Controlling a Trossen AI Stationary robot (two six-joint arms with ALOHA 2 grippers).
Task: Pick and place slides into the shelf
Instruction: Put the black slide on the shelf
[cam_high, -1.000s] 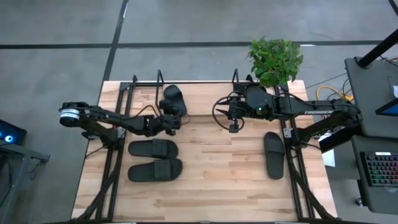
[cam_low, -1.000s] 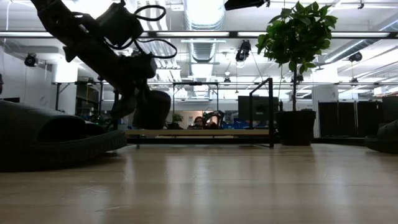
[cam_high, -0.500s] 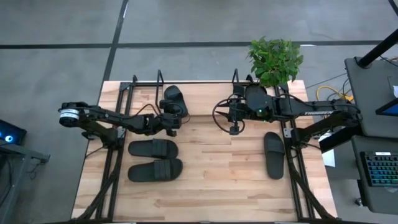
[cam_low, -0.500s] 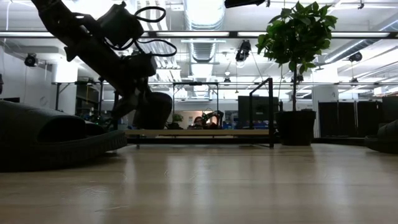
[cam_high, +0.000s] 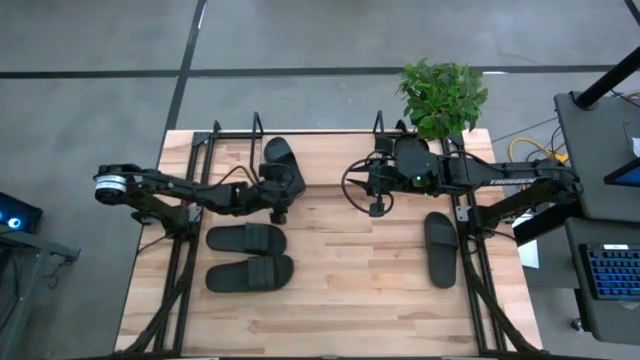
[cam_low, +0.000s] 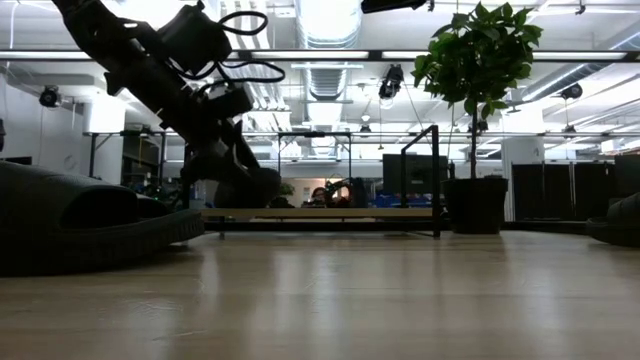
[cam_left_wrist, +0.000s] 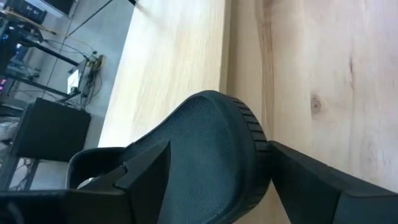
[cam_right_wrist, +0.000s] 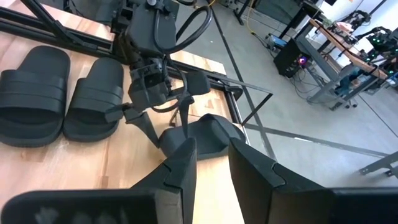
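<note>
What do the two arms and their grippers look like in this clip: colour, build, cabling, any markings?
Both arms are dark, jointed links. The left arm ends in a silver-white round cap at its outer joint; the right arm carries pale lettering along its link, too small to read. Black cable loops arc over each wrist. The left gripper and right gripper each have two dark, flat, angular fingers.

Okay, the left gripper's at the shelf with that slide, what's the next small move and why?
Probably back the left gripper straight off the slide. Its fingers stand spread on either side of the sole, and the slide lies on the shelf board. Three more slides wait on the table, the nearest just beside that arm.
</note>
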